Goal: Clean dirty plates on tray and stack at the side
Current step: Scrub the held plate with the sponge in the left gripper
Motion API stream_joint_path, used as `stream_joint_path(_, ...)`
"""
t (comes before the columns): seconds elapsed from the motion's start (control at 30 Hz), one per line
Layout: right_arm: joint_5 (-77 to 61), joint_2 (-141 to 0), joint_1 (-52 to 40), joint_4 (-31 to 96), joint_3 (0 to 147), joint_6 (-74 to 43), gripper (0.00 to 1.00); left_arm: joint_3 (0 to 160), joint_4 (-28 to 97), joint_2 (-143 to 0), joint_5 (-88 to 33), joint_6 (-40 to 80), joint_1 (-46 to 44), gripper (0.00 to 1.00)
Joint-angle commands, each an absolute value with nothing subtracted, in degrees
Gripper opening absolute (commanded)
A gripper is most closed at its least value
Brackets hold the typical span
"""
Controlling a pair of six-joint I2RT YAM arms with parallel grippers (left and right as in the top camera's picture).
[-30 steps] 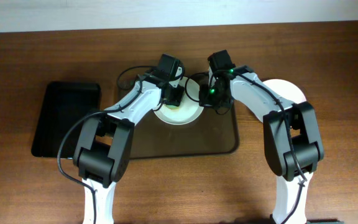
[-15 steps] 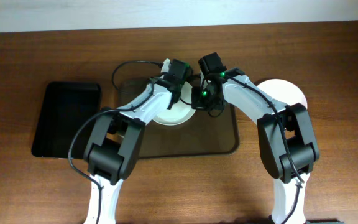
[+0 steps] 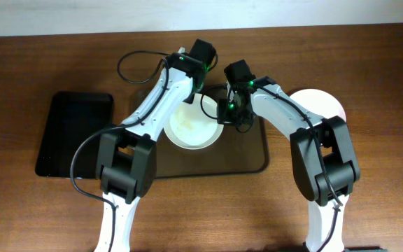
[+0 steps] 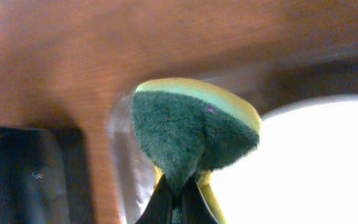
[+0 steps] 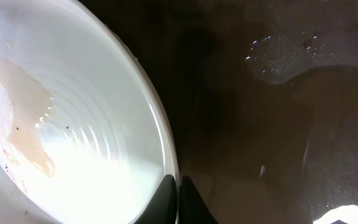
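Overhead, one plate (image 3: pixel 191 129) lies on the brown tray (image 3: pixel 245 155), with a second plate (image 3: pixel 324 105) right of it. Left wrist: the left claw (image 4: pixel 178 194) is clamped on a green sponge (image 4: pixel 188 127). Right wrist: the right claw (image 5: pixel 179 186) seems closed on the plate's rim.

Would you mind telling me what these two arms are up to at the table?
They are washing plates. The left claw is shut on a green-and-yellow sponge, held by the far rim of a white plate on the brown tray. The right claw pinches that plate's rim; a wet smear shows inside it. A second white plate lies on the table right of the tray.
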State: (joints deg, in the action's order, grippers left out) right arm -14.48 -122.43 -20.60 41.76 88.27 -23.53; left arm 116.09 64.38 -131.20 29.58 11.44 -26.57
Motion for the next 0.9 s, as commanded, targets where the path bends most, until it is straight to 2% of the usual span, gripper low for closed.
stream_joint_path(0.0,-11.7,-123.4,-20.2,42.2,87.6,-22.9,0.04,117.2,70.9,-131.6,4.9,12.1,-22.6,0.00)
stream_joint_path(0.1,-11.3,-123.4,-20.2,42.2,87.6,-22.9,0.04,117.1,74.7,-131.5,0.7,12.4,-21.3,0.01)
stream_joint_path(0.3,-11.2,-123.4,-20.2,42.0,87.6,-22.9,0.04,115.8,73.9,-131.5,-3.8,12.4,-21.6,0.01)
stream_joint_path(0.6,-10.9,-123.4,-20.2,41.7,87.6,-22.9,0.04,100.1,58.0,-131.5,-4.7,12.4,-22.2,0.01)
stream_joint_path(0.87,-10.9,-123.4,-20.2,41.7,87.6,-22.9,0.04,88.8,44.6,-131.6,13.1,12.6,-24.0,0.01)
